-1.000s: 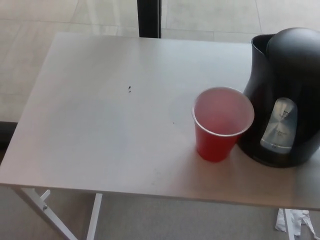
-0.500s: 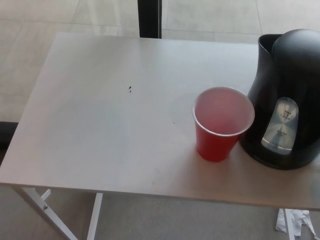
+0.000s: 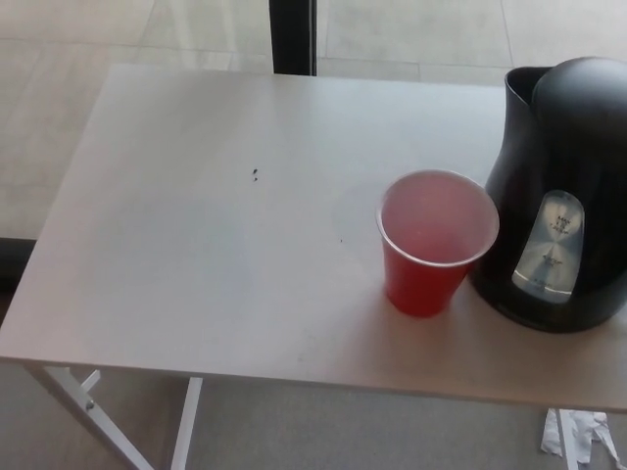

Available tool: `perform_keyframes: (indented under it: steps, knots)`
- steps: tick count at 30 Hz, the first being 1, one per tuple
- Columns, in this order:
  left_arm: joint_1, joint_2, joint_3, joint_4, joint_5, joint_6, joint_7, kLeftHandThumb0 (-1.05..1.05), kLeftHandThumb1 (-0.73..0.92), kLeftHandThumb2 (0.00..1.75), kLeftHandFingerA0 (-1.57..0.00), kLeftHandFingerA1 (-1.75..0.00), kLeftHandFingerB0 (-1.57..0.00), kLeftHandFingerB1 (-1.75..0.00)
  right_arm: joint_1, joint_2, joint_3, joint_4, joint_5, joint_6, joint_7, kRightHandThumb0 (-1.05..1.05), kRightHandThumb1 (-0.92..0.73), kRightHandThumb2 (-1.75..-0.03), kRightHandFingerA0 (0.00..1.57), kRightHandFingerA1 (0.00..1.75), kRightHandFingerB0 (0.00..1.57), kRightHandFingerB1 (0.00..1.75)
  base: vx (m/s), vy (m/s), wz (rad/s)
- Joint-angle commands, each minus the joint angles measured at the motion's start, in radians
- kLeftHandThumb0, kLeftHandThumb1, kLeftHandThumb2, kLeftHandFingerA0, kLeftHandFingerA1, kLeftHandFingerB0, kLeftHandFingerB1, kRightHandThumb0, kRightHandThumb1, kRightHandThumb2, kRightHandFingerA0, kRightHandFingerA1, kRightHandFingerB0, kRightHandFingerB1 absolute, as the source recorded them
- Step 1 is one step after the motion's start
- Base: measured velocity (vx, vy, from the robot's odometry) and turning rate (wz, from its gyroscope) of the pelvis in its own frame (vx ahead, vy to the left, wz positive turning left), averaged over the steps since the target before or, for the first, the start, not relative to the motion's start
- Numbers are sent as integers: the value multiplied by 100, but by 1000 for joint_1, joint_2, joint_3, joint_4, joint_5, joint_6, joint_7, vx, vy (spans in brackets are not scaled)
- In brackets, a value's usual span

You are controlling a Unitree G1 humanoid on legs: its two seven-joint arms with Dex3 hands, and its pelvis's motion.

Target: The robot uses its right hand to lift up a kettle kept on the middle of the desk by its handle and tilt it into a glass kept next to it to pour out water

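Head view, single frame, looking down on a pale grey counter that filled most of the picture. Neither robot hand was in view, so no grip state could be recorded for left or right: cannot tell whether either was wide, narrow or holding anything. The kettle stood upright on the counter at roughly 3 o'clock from picture centre, hard against the right edge of the frame, part of its body cut off there. Body black and rounded, wider at the base, with a domed lid; the spout lip pointed toward 11 o'clock. A silver oval window panel faced the camera on the lower front of the body; markings on it too small to read. The handle was not visible in this frame. The red cup stood upright just beside the kettle, on its 9 o'clock side, so close that the cup's rim appeared to touch or overlap the kettle wall; actual contact could not be confirmed from this angle. Cup rim pale, inside pinkish; whether it held liquid could not be told. A small dark speck sat on the counter well apart from the cup, toward 10 o'clock from it. White counter legs showed at 7 o'clock below the near edge. A dark vertical post rose behind the far edge at 12 o'clock, pale floor tiles on either side. Crumpled white material lay on the floor at 5 o'clock.
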State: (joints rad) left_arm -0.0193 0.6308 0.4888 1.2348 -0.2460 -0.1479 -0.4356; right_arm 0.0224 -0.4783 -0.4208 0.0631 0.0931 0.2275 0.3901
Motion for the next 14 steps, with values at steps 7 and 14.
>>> perform_keyframes:
  steps: [7, 14]
  knots:
    - [-1, 4, 12, 5, -21, 30, 7, -105, 85, 86, -59, -77, -35, -124, 320, -72, -488, 82, 396, 123, 273, -104, -43, -75, 0, 0, 0, 5, 0, 0, 0]
    - [7, -2, 4, 3, -14, 19, 10, -105, 82, 87, -57, -78, -37, -124, 243, -120, -788, 350, 478, 201, 0, -99, -56, -82, 0, 30, 0, 16, 0, 0, 0]
